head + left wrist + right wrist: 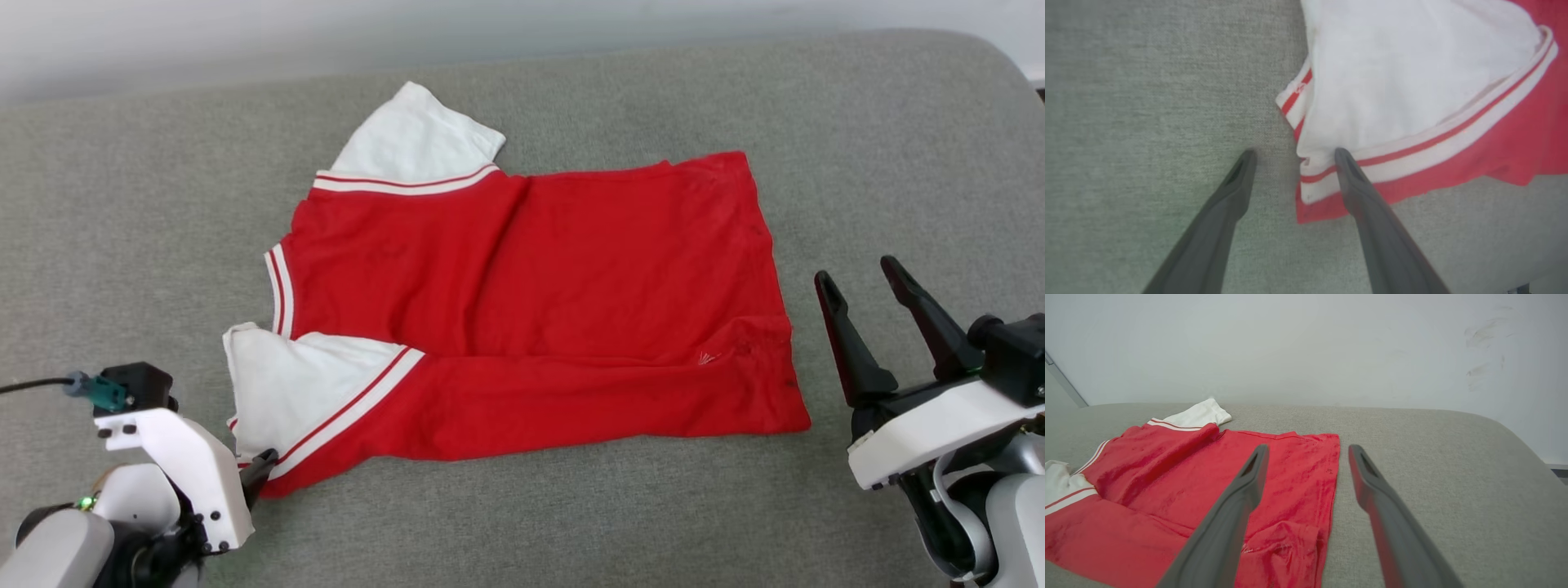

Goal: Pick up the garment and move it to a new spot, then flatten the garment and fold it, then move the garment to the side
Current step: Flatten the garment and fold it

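Note:
The garment (531, 302) is a bright red shirt with white sleeves edged in red and white stripes. It lies spread on the grey cushion, lower hem to the right, with its near side folded over. My left gripper (1294, 152) is open at the near sleeve's corner. One of its fingers (1355, 179) lies over the striped trim of the garment (1392, 81) and the other is over bare cushion. My right gripper (856, 270) stands open just right of the hem, apart from the garment (1167, 477), with nothing between its fingers.
The grey cushion (122, 204) reaches well past the shirt on all sides, and its far right corner is rounded. A pale wall (1306, 343) rises behind its back edge. A cable (33, 384) runs off my left wrist.

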You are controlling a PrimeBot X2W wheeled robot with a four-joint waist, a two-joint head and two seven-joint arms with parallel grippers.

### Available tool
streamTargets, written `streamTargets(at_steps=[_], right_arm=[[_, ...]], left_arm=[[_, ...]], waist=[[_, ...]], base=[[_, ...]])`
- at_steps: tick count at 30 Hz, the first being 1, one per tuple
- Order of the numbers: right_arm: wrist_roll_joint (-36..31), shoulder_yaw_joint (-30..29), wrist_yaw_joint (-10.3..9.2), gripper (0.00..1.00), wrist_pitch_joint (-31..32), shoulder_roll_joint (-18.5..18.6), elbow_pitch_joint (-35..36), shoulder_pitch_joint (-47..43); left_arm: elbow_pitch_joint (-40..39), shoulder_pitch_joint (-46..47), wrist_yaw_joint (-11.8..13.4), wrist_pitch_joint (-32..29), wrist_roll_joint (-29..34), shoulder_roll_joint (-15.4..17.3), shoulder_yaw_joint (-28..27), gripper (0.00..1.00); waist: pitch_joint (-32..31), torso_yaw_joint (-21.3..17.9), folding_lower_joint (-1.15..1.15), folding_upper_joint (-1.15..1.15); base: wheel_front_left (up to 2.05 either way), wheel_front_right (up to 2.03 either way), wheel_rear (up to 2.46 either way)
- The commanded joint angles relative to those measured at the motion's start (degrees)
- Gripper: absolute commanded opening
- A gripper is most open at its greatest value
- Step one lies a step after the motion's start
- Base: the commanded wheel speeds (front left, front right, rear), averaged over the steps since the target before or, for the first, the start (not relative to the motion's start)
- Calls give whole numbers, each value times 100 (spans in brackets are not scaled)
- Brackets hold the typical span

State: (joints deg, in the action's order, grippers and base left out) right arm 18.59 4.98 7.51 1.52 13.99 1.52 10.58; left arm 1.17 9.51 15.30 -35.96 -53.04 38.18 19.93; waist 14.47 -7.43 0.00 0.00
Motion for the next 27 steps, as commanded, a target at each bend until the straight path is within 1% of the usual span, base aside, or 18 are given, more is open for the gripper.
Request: streamTargets(at_steps=[1,2,3,4,6,7,9,11,14,16,21,22,24,27], right_arm=[[-21,-12,-4,100,-47,-43,29,105],[-31,-34,-4,100,-75,-39,30,116],[-38,-50,-5,100,-100,-32,20,110],[-44,-74,-5,100,-108,-32,9,105],[-50,-140,-4,100,-133,-30,-3,103],[-56,-170,-5,100,-110,-27,-18,88],[-36,-261,-5,100,-67,-22,-41,48],[47,-371,-4,100,27,-35,-33,-24],[263,-544,-5,100,410,-4,-78,-107],[372,-654,-5,100,807,91,-143,-156],[635,-729,-4,100,2274,353,-369,-187],[635,-729,-4,100,2274,353,-369,-187],[746,-693,-4,100,2812,423,-434,-173],[908,-554,-4,100,3344,436,-493,-50]], left_arm=[[111,-35,-21,-113,-53,-68,92,100],[174,-39,-33,-208,-111,-123,155,100],[225,-57,-75,-315,-170,-182,230,78],[269,-79,-108,-386,-226,-235,291,42],[316,-86,-198,-412,-336,-371,329,0],[342,-89,-234,-434,-365,-398,362,0],[337,-53,-284,-269,-353,-426,304,0],[333,15,-334,-86,-266,-336,211,0],[284,156,-358,239,-127,-302,58,0],[212,226,-345,392,-49,-255,-20,0],[-126,361,-213,649,157,-214,-92,0],[-126,361,-213,649,157,-214,-92,0],[-292,417,-169,696,243,-229,-72,0],[-418,520,-187,762,332,-220,-60,0]], waist=[[141,-93,0,0],[169,-107,0,0],[184,-118,0,0],[191,-129,0,0],[182,-140,0,0],[163,-140,0,0],[93,-122,0,0],[26,-90,0,0],[-58,-33,0,0],[-92,0,0,0],[-82,112,0,0],[-82,112,0,0],[-38,172,0,0],[66,246,0,0]], base=[[0,0,0],[0,0,0],[0,0,0],[0,0,0],[0,0,0],[0,0,0],[0,0,0],[0,0,0],[0,0,0],[0,0,0],[0,0,0],[0,0,0],[0,0,0],[0,0,0]])
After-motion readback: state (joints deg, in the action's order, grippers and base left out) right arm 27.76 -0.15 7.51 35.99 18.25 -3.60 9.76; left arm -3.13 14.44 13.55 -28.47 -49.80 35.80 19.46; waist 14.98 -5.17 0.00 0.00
